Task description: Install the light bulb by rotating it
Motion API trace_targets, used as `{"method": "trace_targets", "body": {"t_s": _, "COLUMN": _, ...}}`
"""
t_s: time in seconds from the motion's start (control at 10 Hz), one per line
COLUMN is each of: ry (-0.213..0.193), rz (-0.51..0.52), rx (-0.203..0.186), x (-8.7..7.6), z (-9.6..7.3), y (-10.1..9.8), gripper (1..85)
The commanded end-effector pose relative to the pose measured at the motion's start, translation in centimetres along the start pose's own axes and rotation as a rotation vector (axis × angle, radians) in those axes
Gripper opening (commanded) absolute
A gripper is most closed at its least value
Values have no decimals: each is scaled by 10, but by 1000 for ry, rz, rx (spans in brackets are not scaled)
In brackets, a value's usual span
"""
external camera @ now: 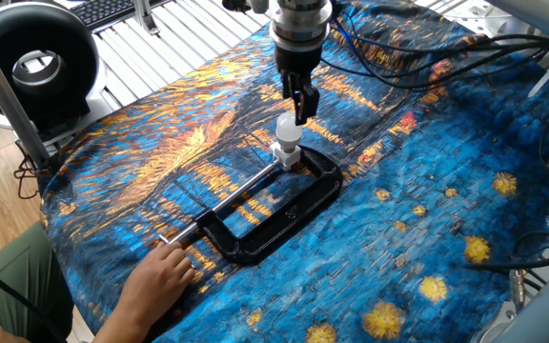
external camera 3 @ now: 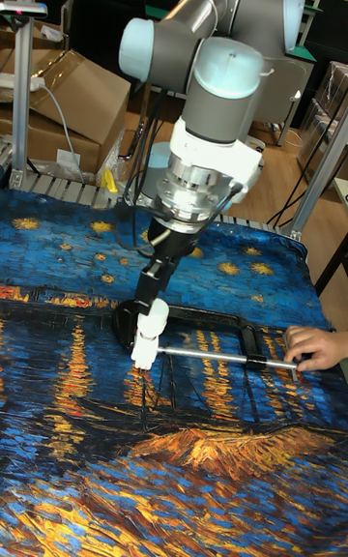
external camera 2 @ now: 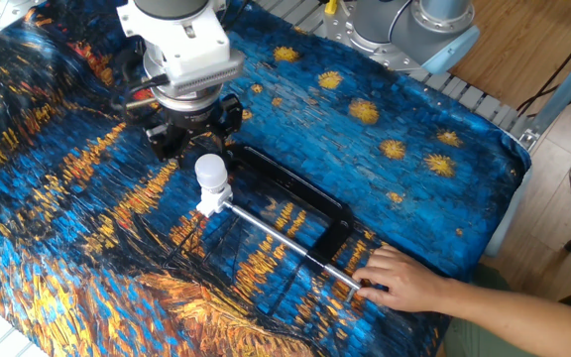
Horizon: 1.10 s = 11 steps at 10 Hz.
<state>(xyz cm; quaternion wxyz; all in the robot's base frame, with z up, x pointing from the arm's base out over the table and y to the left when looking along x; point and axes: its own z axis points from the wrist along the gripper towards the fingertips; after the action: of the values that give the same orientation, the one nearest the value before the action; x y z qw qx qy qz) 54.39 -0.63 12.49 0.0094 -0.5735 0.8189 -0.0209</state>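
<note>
Small frosted-white globe light bulb (external camera: 288, 127) (external camera 2: 210, 171) (external camera 3: 155, 312): upright, neck down, seated in a white socket base (external camera: 286, 152) (external camera 2: 209, 201) (external camera 3: 143, 348) at the far jaw end of a black C-clamp (external camera: 284, 211) (external camera 2: 300, 197) (external camera 3: 220, 323) lying flat on the cloth. Clamp's bright steel screw rod (external camera: 229, 198) (external camera 2: 284, 239) (external camera 3: 224, 356) runs from the socket base toward the near edge in the first fixed view. Two-finger gripper (external camera: 298, 103) (external camera 2: 192, 131) (external camera 3: 152, 287): hangs from the grey-and-silver UR5 arm (external camera 3: 215, 83) directly over the bulb; in the first fixed view a dark fingertip overlaps the globe's upper right edge, and the tall view places the tips right at the top of the globe and contact cannot be ruled out. The fingers are spread. Bare human hand (external camera: 161, 279) (external camera 2: 402, 279) (external camera 3: 313, 346): rests on the cloth at the rod's free end, fingertips touching it, well apart from the bulb. Table covering: blue and orange painted-pattern cloth (external camera: 427, 191) (external camera 2: 57, 228) (external camera 3: 174, 460). Black ring-shaped fan (external camera: 30, 65): on the far left, off the cloth.
</note>
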Motion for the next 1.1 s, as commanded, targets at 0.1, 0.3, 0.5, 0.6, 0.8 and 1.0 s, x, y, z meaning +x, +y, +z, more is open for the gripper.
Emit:
{"method": "trace_targets", "body": {"t_s": 0.1, "ry": -30, "rz": -61, "rx": 9, "x": -7, "z": 4, "y": 1, "gripper": 663}}
{"method": "trace_targets", "body": {"t_s": 0.3, "ry": -25, "rz": -82, "rx": 14, "x": -5, "z": 6, "y": 0, "gripper": 677}}
{"method": "trace_targets", "body": {"t_s": 0.5, "ry": -28, "rz": -82, "rx": 5, "x": -4, "z": 8, "y": 4, "gripper": 683}}
{"method": "trace_targets", "body": {"t_s": 0.6, "ry": -31, "rz": -88, "rx": 3, "x": -3, "z": 9, "y": 4, "gripper": 690}}
{"method": "trace_targets", "body": {"t_s": 0.8, "ry": -44, "rz": -87, "rx": 4, "x": -4, "z": 13, "y": 6, "gripper": 700}}
{"method": "trace_targets", "body": {"t_s": 1.0, "ry": -45, "rz": -89, "rx": 13, "x": -4, "z": 15, "y": 4, "gripper": 700}}
